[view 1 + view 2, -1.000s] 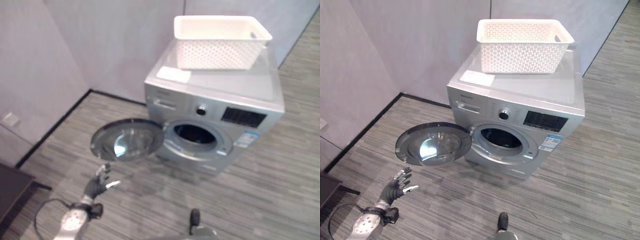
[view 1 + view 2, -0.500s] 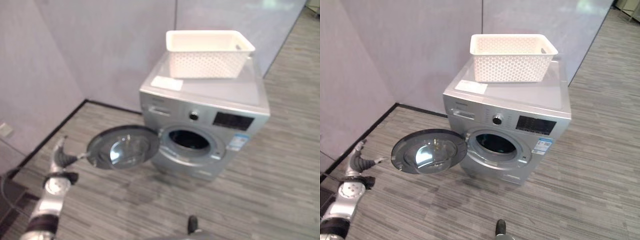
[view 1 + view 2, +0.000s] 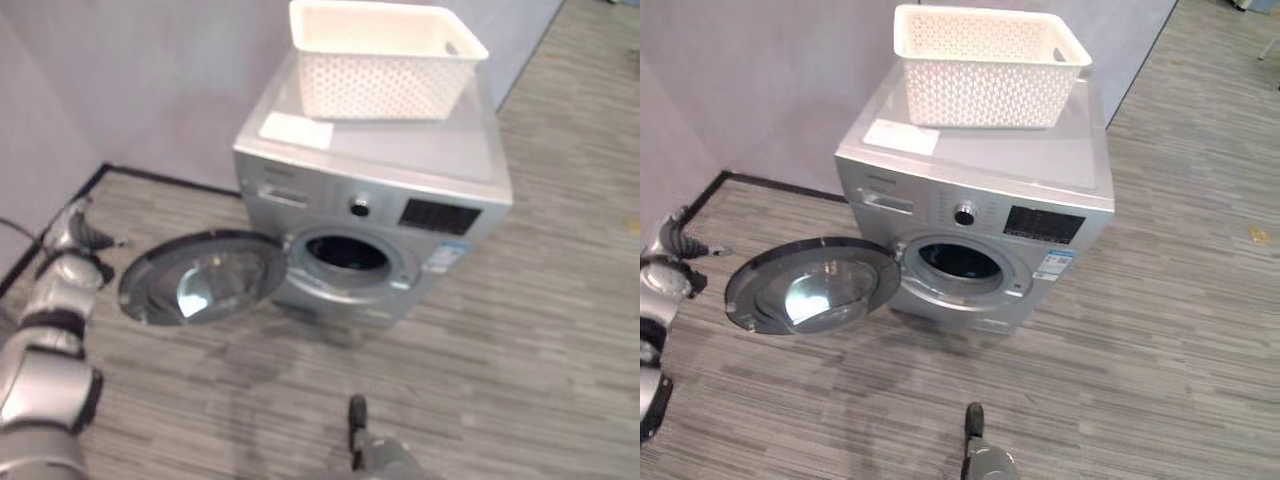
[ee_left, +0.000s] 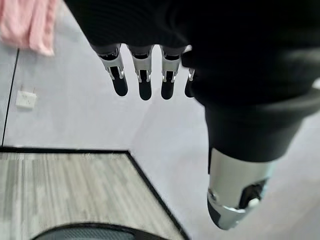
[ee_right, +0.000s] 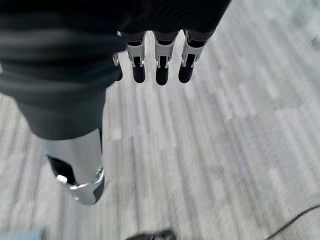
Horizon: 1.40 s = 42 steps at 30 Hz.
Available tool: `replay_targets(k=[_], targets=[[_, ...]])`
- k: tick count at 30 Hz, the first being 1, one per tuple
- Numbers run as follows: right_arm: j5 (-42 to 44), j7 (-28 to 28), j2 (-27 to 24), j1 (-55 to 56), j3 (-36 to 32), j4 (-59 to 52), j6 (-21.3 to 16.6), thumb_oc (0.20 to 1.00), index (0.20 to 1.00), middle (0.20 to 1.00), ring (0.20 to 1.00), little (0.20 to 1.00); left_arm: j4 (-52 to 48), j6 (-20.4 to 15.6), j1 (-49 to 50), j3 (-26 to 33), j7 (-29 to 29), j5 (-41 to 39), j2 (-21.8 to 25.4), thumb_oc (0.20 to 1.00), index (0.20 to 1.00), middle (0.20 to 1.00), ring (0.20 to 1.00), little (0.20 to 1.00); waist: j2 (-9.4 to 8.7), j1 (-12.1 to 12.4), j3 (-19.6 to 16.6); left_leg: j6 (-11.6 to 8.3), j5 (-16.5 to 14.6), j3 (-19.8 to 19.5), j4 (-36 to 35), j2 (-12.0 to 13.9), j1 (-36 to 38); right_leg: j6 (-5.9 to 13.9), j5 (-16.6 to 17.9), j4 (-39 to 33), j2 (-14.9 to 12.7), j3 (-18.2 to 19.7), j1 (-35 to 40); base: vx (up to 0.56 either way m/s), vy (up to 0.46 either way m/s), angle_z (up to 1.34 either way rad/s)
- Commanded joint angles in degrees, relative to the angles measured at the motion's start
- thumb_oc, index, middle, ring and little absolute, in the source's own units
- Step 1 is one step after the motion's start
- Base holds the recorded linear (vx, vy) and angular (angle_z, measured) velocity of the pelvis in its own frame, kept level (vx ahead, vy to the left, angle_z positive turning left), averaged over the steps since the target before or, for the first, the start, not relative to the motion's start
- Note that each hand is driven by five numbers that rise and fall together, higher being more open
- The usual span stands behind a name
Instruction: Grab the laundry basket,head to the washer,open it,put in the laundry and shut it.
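Laundry basket (image 3: 985, 65): white, perforated walls, cut-out handle at the end; stands upright on the flat top of the washer, toward the rear, near the wall; its inside cannot be seen from the head views

Washer (image 3: 980, 205): silver-grey front loader, set in the corner against a pale wall (image 3: 150, 80); round knob (image 3: 964, 213) and dark display panel (image 3: 1045, 224) on the front; a white sheet (image 3: 900, 137) lies flat on the top, just beside the basket on its nearer left

Washer door (image 3: 812, 298): round, dark rim, glass bowl in the middle; swung fully out to the left on its hinge, lying wide of the drum opening (image 3: 958, 262), which shows dark inside

Left hand (image 3: 78, 228): raised at the left edge of the head views, near the outer rim of the door but apart from it; the left wrist view shows the fingers (image 4: 142, 80) straight, side by side, the thumb (image 4: 235, 200) apart from them; nothing between them, nothing touched; the floor shows below the hand in that view

Right hand (image 5: 75, 75): seen in the right wrist view over the floor; fingers (image 5: 161, 65) straight and relaxed, thumb (image 5: 80, 170) apart, holding nothing, touching nothing

Floor (image 3: 1160, 330): grey striped planks, black skirting line along the wall

Pink cloth (image 4: 30, 22): at a corner of the left wrist view, against the wall
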Motion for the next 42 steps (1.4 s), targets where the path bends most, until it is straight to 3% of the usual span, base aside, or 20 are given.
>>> replay_targets(k=[1, 16, 26, 29, 37, 42], targets=[[2.27, -1.31, -1.35, -3.08, 1.6, 1.76, -1.13, 1.0, 1.0, 1.0, 1.0, 1.0, 7.02, 0.08, -13.54, -3.57, -0.95, -2.57, 1.83, 1.0, 1.0, 1.0, 1.0, 1.0, 0.23, -1.51, 3.82, 4.17, -1.42, -1.23, 0.83, -0.45, 1.98, 6.39, -5.99, 3.24, -1.01, 3.8, -1.93, -0.03, -0.031, 0.03], [7.31, -1.91, 0.52, -9.7, 8.03, -1.63, -1.67, 1.0, 1.0, 1.0, 1.0, 1.0, 18.29, 4.29, -29.65, -12.64, -2.52, -3.27, 1.96, 1.0, 1.0, 1.0, 1.0, 1.0, -1.78, -3.2, 6.4, 3.79, 1.28, -2.16, 0.83, 0.85, -4.15, 6.07, -3.43, 2.56, -0.17, 4.63, -8.76, 0.0, -0.002, 0.0], [7.24, -2.4, -0.25, -10.37, 8.67, -1.9, -1.67, 1.0, 1.0, 1.0, 1.0, 1.0, 21.14, 6.16, -30.71, -15.78, -4.42, 1.29, 3.39, 1.0, 1.0, 1.0, 1.0, 1.0, -2.75, -4.34, 6.77, 3.5, 1.86, -2.21, 0.83, 1.48, -6.13, 5.88, -2.69, 2.69, 0.14, 4.89, -11.1, 0.01, 0.004, 0.0], [6.71, -2.51, -0.54, -10.48, 8.91, -1.34, -1.48, 1.0, 1.0, 1.0, 1.0, 1.0, 22.4, 6.73, -29.21, -16.23, -6.44, 2.75, 3.08, 1.0, 1.0, 1.0, 1.0, 1.0, -2.11, -4.14, 6.51, 3.36, 0.34, -2.3, 0.83, 2.34, -5.59, 6.41, -3.59, 2.53, 1.09, 5.36, -10.81, 0.06, 0.024, -0.05], [5.99, -2.92, 0.01, -14.01, 10.35, 0.28, -0.75, 1.0, 1.0, 1.0, 1.0, 1.0, 21.65, 8.44, -24.0, -17.59, -11.17, 9.0, -1.22, 1.0, 1.0, 1.0, 1.0, 1.0, -2.6, -4.17, 6.5, 3.43, 1.94, -2.53, 0.83, 2.01, -7.08, 5.5, -2.67, 2.53, 0.81, 5.32, -12.23, -0.03, -0.01, -0.03], [6.16, -3.02, 0.03, -15.63, 10.5, 2.2, 0.15, 1.0, 1.0, 1.0, 1.0, 1.0, 18.29, 8.24, -18.98, -17.63, -15.35, 9.07, -7.42, 1.0, 1.0, 1.0, 1.0, 1.0, -1.89, -3.79, 6.9, 3.55, 1.89, -2.66, 0.83, 1.97, -6.84, 5.35, -2.84, 2.59, 0.77, 5.34, -11.99, 0.0, 0.0, 0.0]])
